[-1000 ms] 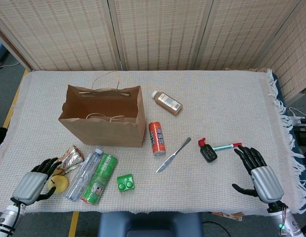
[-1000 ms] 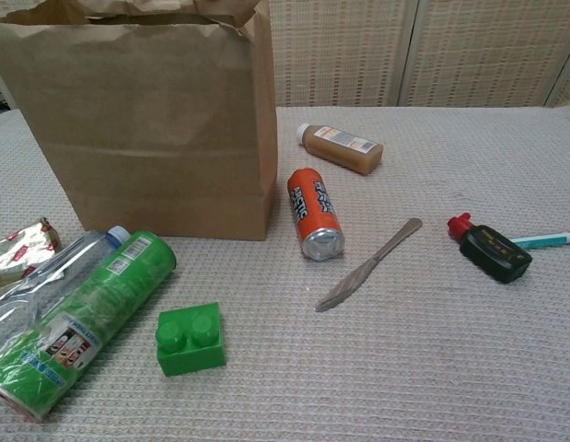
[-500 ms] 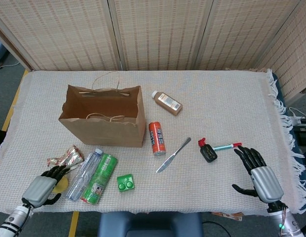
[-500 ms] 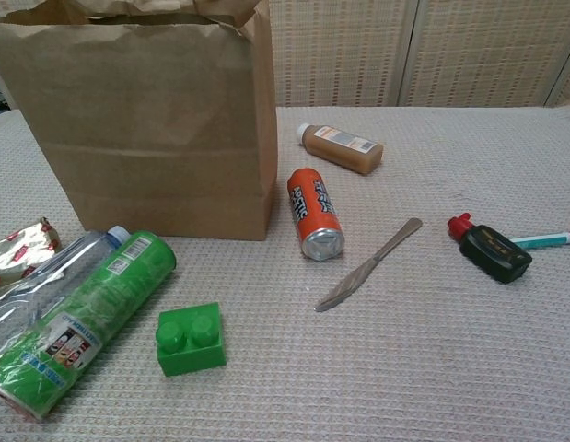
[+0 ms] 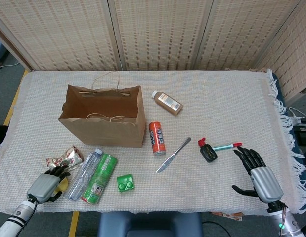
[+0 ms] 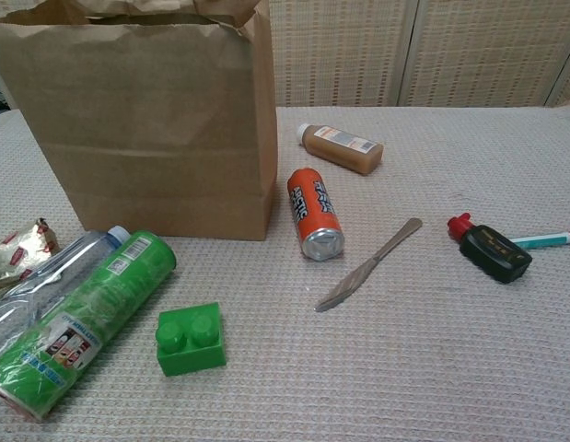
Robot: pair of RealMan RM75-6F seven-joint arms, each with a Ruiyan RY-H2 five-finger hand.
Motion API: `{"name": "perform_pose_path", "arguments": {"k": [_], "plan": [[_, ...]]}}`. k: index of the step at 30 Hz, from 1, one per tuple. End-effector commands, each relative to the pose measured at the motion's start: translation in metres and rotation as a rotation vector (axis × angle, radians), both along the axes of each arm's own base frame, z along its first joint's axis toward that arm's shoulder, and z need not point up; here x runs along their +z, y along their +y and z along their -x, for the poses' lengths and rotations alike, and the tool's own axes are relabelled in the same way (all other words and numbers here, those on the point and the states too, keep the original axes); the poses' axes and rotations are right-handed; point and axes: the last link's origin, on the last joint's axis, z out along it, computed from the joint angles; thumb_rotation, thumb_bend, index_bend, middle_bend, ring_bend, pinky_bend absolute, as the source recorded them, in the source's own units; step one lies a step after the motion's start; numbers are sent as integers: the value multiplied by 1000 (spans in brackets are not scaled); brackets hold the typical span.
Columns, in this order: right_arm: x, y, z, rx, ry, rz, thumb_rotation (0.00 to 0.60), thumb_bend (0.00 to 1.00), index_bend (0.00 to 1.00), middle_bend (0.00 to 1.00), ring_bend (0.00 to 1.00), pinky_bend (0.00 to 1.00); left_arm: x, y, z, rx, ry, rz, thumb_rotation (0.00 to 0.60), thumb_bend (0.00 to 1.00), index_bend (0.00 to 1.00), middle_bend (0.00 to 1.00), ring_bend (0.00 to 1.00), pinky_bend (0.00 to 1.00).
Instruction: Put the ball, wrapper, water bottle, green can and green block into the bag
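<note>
Head view: left robot hand [image 5: 44, 186] curls over the yellow ball [image 5: 62, 183] beside the water bottle [image 5: 83, 174], grasp uncertain; right robot hand [image 5: 259, 174] rests open. Ball could roll off the table [image 5: 217, 98] edge.

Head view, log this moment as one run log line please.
left hand: over ball, grasp unclear | right hand: open, idle | bag: upright, empty | green can, water bottle, wrapper, green block: on table
</note>
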Motion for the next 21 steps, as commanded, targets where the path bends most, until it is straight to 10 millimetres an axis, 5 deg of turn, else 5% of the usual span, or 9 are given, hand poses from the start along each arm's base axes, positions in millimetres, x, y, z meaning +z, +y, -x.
{"name": "perform_pose_path", "arguments": {"k": [1, 10, 21], "plan": [[0, 0, 0, -1, -1, 0, 600, 24, 0, 0, 0, 0, -2, 0, 1, -3, 9, 5, 600, 375, 244, 99, 145, 348], [0, 1, 0, -2, -6, -4, 600, 24, 0, 0, 0, 0, -4, 4, -1, -48, -21, -79, 600, 585, 605, 592, 575, 750], [1, 1, -1, 0, -13, -3, 600, 24, 0, 0, 0, 0, 21, 24, -17, -96, -102, -251, 600, 623, 675, 672, 659, 811]]}}
